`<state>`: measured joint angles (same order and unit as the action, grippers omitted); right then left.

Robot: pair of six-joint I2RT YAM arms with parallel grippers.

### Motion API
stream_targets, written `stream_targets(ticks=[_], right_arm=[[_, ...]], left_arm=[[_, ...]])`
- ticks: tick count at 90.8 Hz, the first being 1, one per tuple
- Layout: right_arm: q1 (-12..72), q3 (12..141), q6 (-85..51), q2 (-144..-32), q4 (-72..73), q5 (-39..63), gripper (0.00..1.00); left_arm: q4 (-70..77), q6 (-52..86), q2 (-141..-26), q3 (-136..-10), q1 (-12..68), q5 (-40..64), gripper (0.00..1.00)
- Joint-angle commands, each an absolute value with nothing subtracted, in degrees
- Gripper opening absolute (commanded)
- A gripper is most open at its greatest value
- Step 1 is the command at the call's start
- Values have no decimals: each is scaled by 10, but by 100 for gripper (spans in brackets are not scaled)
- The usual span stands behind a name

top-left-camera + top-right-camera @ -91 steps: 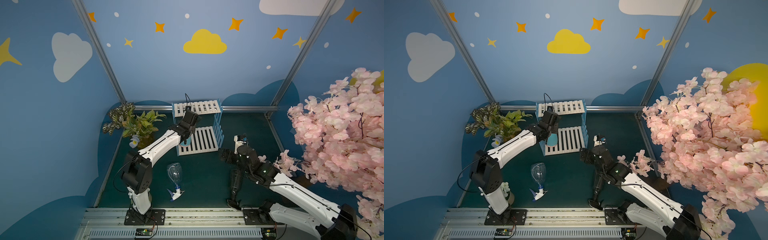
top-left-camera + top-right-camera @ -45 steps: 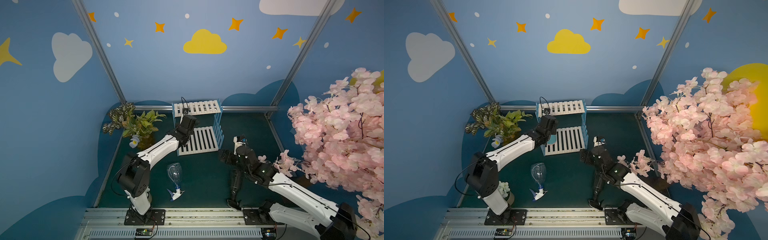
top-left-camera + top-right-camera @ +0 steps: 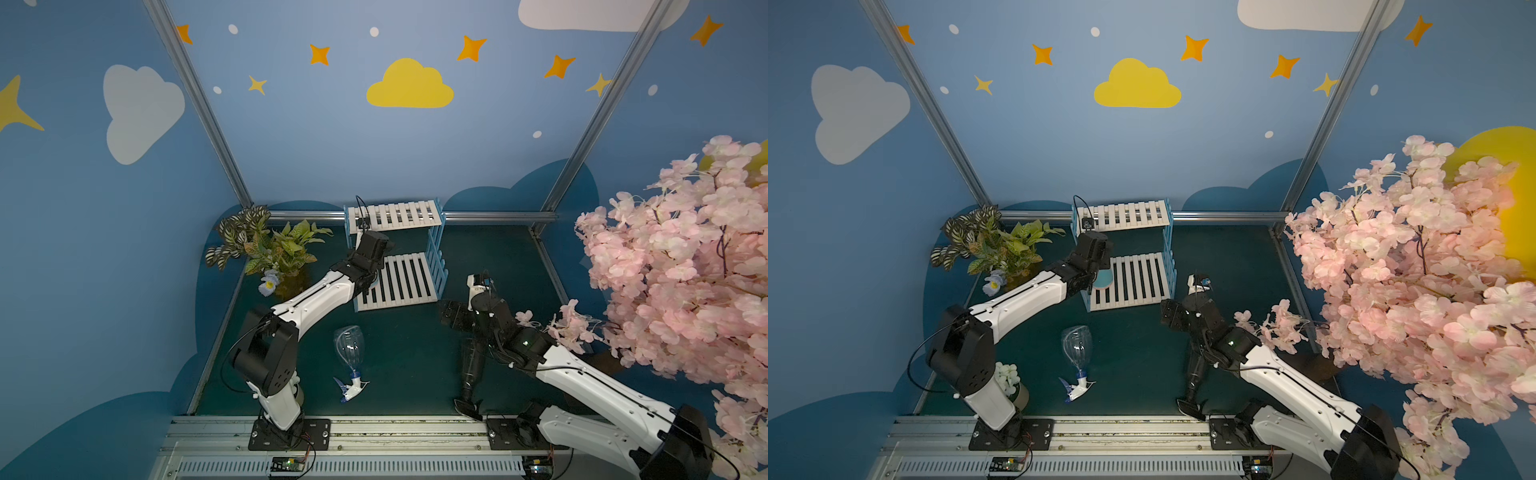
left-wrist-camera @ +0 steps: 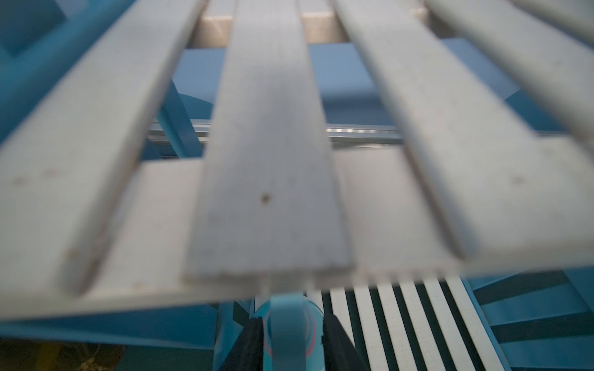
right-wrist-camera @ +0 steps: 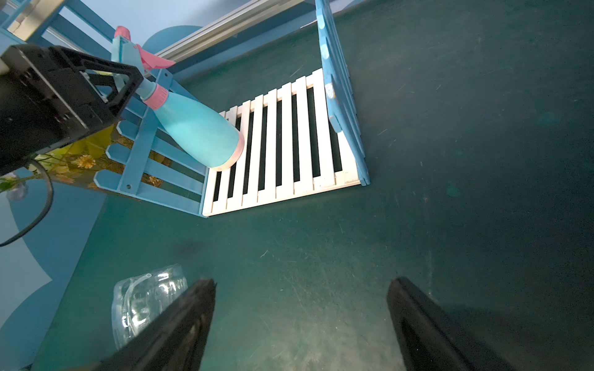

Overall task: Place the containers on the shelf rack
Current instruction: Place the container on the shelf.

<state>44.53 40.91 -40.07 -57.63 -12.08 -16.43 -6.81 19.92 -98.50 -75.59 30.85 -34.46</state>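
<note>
Inventory, places given from the shelf rack.

1. Shelf rack [image 3: 409, 278]: two white slatted tiers with blue picket sides.
2. Light blue bottle [image 5: 199, 131]: tilted. Its pink-rimmed base is on the lower tier, at the rack end nearest the potted plants [image 3: 274, 249]. Its neck leans toward that end's pickets.
3. My left pincer [image 4: 291, 343]: one finger on each side of the light blue bottle's trigger head, just under the upper tier's front edge. I cannot tell whether they press it or stand just clear.
4. My right pincer [image 5: 302, 286]: jaws spread wide with nothing between them, over bare mat in front of the rack's other end.
5. Clear bottle [image 3: 350, 345]: on its side, in front of the rack, well apart.
6. Smoky black bottle [image 3: 471, 370]: lying in front of the rack, partly under my right arm.
</note>
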Motion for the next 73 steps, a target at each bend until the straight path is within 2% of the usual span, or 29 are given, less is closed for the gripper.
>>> stream_targets(ticks=[1, 23, 37, 42, 59, 73], right_arm=[[442, 405, -404, -579, -129, -165, 90], [442, 404, -404, -577, -130, -167, 90], [442, 404, -402, -569, -131, -172, 90], [441, 403, -400, -564, -133, -175, 90], [436, 393, -401, -546, -131, -187, 91], [428, 390, -398, -524, -133, -177, 91]], left_arm=[[-64, 205, -967, -752, 307, -340, 42], [-64, 206, -952, -744, 308, -332, 57], [-65, 190, -924, -736, 309, -300, 78], [-69, 188, -909, -728, 309, -295, 82], [-93, 180, -863, -705, 310, -255, 90], [-131, 168, -811, -685, 310, -207, 92]])
